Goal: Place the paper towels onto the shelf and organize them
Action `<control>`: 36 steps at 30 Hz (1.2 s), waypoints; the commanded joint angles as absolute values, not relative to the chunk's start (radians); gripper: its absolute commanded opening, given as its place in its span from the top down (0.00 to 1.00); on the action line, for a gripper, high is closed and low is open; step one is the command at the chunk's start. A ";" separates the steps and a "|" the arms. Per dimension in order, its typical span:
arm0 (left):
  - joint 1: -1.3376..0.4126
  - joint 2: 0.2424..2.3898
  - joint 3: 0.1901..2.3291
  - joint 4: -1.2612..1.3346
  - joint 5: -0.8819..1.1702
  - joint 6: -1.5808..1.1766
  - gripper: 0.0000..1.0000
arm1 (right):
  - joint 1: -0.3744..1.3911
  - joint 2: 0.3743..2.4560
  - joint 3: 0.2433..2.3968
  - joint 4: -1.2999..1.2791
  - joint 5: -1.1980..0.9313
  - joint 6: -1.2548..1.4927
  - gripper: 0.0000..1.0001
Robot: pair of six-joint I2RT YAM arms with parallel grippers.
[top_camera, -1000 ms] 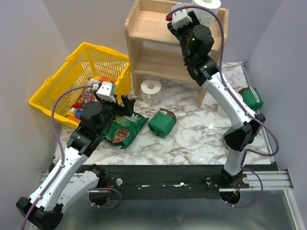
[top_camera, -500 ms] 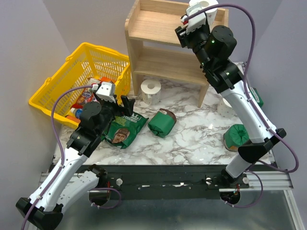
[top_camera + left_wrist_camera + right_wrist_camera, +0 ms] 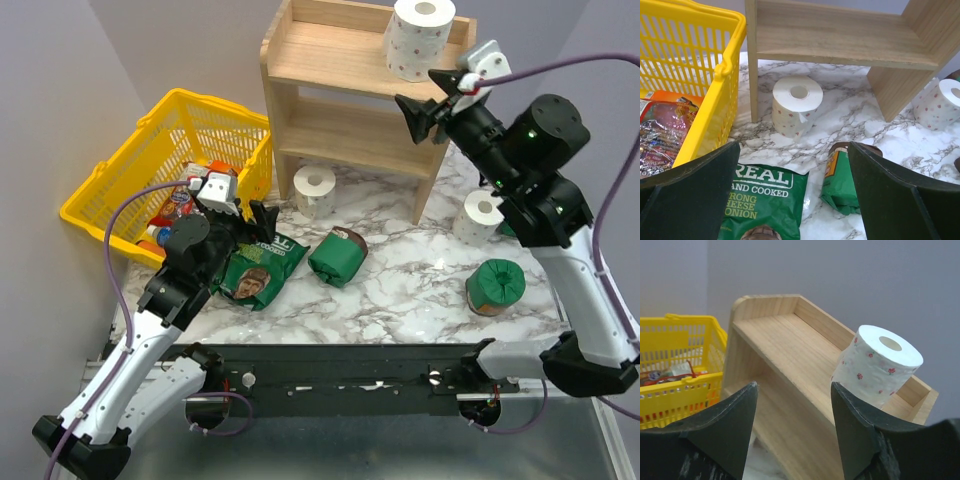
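One paper towel roll [image 3: 419, 38] stands upright at the right end of the wooden shelf's [image 3: 320, 60] top tier; the right wrist view shows it [image 3: 877, 370] there too. A second roll [image 3: 315, 190] stands on the marble in front of the shelf's left leg, also seen in the left wrist view [image 3: 797, 105]. A third roll [image 3: 482, 216] stands on the table right of the shelf [image 3: 939, 104]. My right gripper [image 3: 425, 108] is open and empty, in the air just right of the shelf. My left gripper [image 3: 258, 222] is open and empty above a green chip bag [image 3: 258, 270].
A yellow basket [image 3: 170, 150] with snack packets stands left of the shelf. Two dark green wrapped packages lie on the marble, one in the middle [image 3: 338, 256] and one at the right [image 3: 496, 285]. The shelf's lower tier [image 3: 350, 135] is bare wood.
My right gripper has let go of the roll on the top tier and drawn back to the right and slightly up, open. The left arm has not moved.
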State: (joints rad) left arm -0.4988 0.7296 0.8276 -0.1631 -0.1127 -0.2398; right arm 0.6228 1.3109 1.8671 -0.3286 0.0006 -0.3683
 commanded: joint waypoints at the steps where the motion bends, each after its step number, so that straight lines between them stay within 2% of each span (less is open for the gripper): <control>1: -0.502 0.738 0.815 -0.146 -0.161 -0.241 0.01 | 0.629 1.226 1.798 -0.374 -0.068 -0.269 0.31; 6: -0.531 0.738 0.805 -0.149 -0.198 -0.223 0.01 | 0.629 1.119 1.732 -0.373 -0.006 -0.203 0.31; 10: -0.543 0.735 0.813 -0.155 -0.207 -0.215 0.01 | 0.629 1.086 1.717 -0.385 0.135 -0.199 0.31; 16: -0.569 0.706 0.787 -0.140 -0.248 -0.207 0.01 | 0.629 1.028 1.658 -0.390 0.190 -0.224 0.31; 29: -0.575 0.742 0.813 -0.150 -0.230 -0.189 0.01 | 0.629 0.994 1.646 -0.400 0.216 -0.253 0.30; 36: -0.575 0.729 0.816 -0.155 -0.245 -0.184 0.01 | 0.630 1.037 1.718 -0.475 0.310 -0.247 0.30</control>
